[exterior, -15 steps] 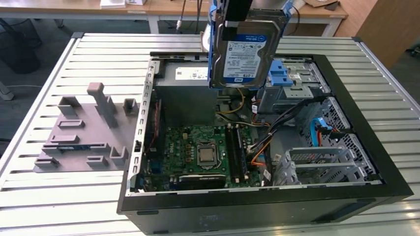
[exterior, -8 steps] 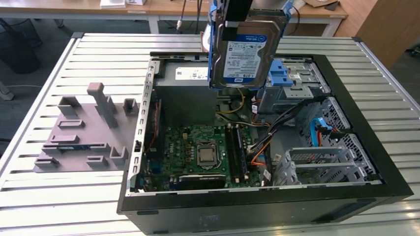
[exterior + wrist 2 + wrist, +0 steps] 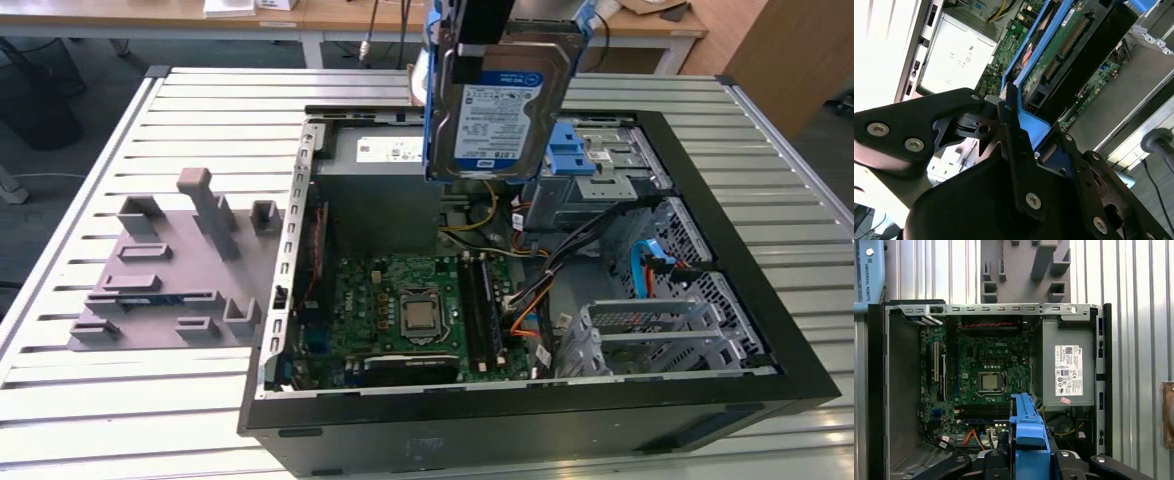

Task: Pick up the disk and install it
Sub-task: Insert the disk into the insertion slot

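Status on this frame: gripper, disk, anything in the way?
Gripper shut on the disk. Disk hangs upright above the open computer case, not installed. Cables lie beneath it.

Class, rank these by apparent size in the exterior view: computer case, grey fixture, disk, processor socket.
1. computer case
2. grey fixture
3. disk, raised and perhaps nearer the camera, so its rank against the fixture is unsure
4. processor socket
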`<state>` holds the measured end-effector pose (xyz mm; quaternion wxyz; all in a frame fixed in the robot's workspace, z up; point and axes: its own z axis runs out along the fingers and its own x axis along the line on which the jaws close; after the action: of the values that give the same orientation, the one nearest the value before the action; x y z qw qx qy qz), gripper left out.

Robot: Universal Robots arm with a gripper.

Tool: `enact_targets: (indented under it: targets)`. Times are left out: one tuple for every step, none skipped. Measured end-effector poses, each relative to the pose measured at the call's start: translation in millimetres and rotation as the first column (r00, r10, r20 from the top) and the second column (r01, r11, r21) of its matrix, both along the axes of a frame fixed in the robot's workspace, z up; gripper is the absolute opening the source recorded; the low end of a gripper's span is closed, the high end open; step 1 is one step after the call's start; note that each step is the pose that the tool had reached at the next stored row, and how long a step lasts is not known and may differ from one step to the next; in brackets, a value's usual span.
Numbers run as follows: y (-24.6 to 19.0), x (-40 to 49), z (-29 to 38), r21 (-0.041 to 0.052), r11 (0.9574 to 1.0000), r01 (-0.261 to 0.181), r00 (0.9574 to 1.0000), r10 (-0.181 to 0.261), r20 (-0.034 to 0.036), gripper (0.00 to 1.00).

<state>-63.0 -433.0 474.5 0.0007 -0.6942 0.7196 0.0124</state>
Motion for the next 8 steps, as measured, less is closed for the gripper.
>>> enact_targets:
  targets:
    - [-0.9,0.0,0.0,0.0,1.0,0.0,1.0,0.0,0.0,0.37]
    - [-2.0,0.0,0.0,0.0,1.0,0.0,1.0,0.0,0.0,0.37]
    - [-3.2,0.0,0.0,0.0,1.0,0.0,1.0,0.0,0.0,0.37]
    - [-4.4,-0.1,0.0,0.0,1.0,0.0,1.0,0.0,0.0,0.37]
    - [-5.5,0.0,0.0,0.0,1.0,0.0,1.0,0.0,0.0,0.37]
    - [-6.7,0.0,0.0,0.0,1.0,0.0,1.0,0.0,0.0,0.37]
    - [-7.8,0.0,-0.1,0.0001,1.0,0.0,1.0,0.0,0.0001,0.37]
    - [-8.9,0.0,-0.1,0.0001,1.0,0.0,1.0,0.0,0.0001,0.37]
